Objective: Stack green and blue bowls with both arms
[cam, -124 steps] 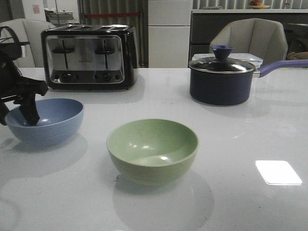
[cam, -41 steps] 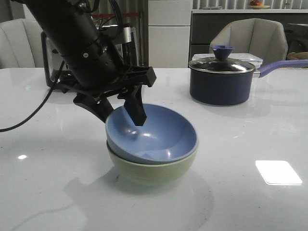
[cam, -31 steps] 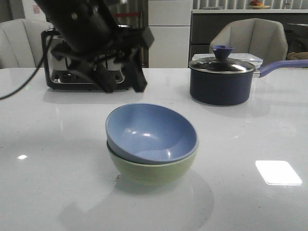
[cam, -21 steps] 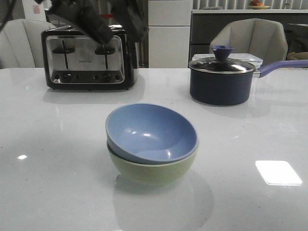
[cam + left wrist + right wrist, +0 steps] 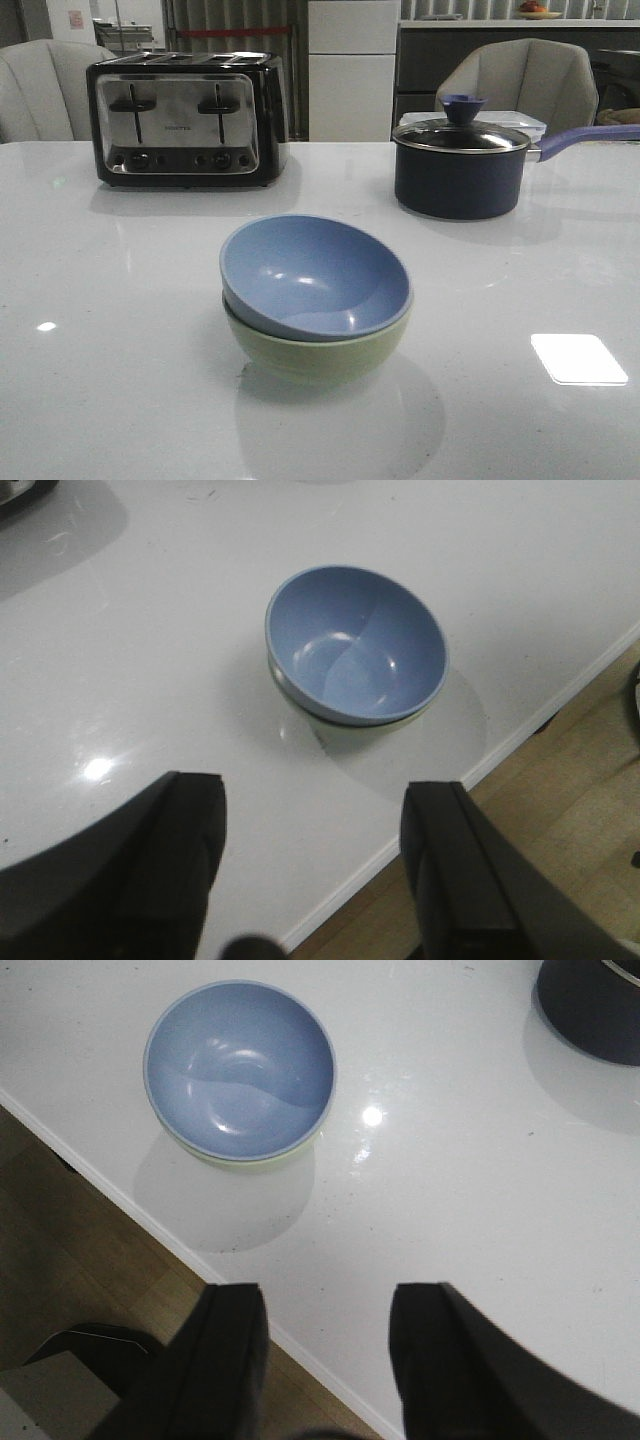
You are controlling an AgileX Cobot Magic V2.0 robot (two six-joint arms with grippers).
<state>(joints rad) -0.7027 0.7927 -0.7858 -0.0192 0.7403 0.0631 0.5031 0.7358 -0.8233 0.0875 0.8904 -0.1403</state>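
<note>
The dusty blue bowl [image 5: 315, 275] sits nested, slightly tilted, inside the pale green bowl [image 5: 320, 355] at the middle front of the white table [image 5: 110, 340]. Both arms are out of the front view. In the left wrist view my left gripper [image 5: 315, 815] is open and empty, high above the table's front edge, with the blue bowl [image 5: 355, 640] and a sliver of the green bowl [image 5: 345, 723] well away from it. In the right wrist view my right gripper [image 5: 325, 1305] is open and empty, high over the table edge, apart from the blue bowl [image 5: 240, 1065] and the green bowl's rim [image 5: 240, 1161].
A black and chrome toaster [image 5: 185, 120] stands at the back left. A dark navy lidded saucepan [image 5: 460, 165] with a long handle stands at the back right; it shows in the right wrist view [image 5: 592, 1005]. Chairs stand behind the table. The wooden floor [image 5: 560, 810] lies beyond the table's front edge.
My left gripper carried the blue bowl from the left, set it into the green bowl, let go, then rose up and out of the front view.
</note>
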